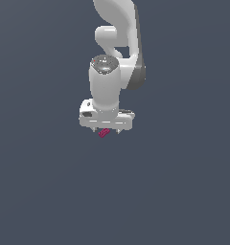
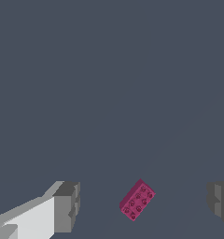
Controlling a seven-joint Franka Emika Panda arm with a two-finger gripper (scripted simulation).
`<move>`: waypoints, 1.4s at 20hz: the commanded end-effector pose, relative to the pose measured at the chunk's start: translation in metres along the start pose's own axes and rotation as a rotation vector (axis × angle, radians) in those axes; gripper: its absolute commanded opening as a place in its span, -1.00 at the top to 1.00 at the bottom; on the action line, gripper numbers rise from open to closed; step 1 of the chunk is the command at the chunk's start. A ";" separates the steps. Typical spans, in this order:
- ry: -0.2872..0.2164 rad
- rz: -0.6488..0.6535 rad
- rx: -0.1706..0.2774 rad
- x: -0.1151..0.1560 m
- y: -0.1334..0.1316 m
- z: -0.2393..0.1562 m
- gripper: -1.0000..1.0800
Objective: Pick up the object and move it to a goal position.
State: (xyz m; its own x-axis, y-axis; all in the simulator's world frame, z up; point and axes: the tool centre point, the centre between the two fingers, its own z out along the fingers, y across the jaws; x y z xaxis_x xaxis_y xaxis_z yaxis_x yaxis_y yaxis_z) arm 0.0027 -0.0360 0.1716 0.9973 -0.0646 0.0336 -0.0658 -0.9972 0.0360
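Robot hand point(image 1: 106, 130) poised over a tiny pink brick point(image 2: 137, 201), fingers spread wide and holding nothing.

The magenta brick, studs facing up, lies on the plain grey table point(image 2: 109, 84) in the gap between the two fingers point(image 2: 67, 207), touching neither. It sits a little nearer the middle than either pad. Its long axis runs diagonally to the line between the fingers, not square across it, so the hand probably needs a turn of the wrist before closing on the narrow sides. In the exterior view the brick peeks out just beneath the hand.
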 end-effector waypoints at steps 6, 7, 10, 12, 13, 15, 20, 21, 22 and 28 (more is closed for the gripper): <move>-0.011 0.151 0.015 -0.019 0.004 0.027 -0.92; -0.013 0.180 0.017 -0.023 0.005 0.032 -0.92; -0.019 0.275 0.023 -0.036 0.009 0.047 -0.92; -0.024 0.345 0.026 -0.046 0.011 0.058 -0.92; -0.026 0.380 0.027 -0.051 0.013 0.063 -0.92; -0.031 0.445 0.028 -0.061 0.016 0.073 -0.92; -0.038 0.578 0.027 -0.081 0.022 0.091 -0.92; -0.040 0.599 0.027 -0.084 0.023 0.093 -0.92; -0.041 0.618 0.026 -0.087 0.024 0.096 -0.92; -0.044 0.696 0.023 -0.100 0.028 0.105 -0.92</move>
State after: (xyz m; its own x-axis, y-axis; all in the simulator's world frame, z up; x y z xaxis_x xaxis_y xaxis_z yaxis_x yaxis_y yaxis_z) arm -0.0929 -0.0609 0.0658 0.7358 -0.6771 0.0001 -0.6771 -0.7358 -0.0007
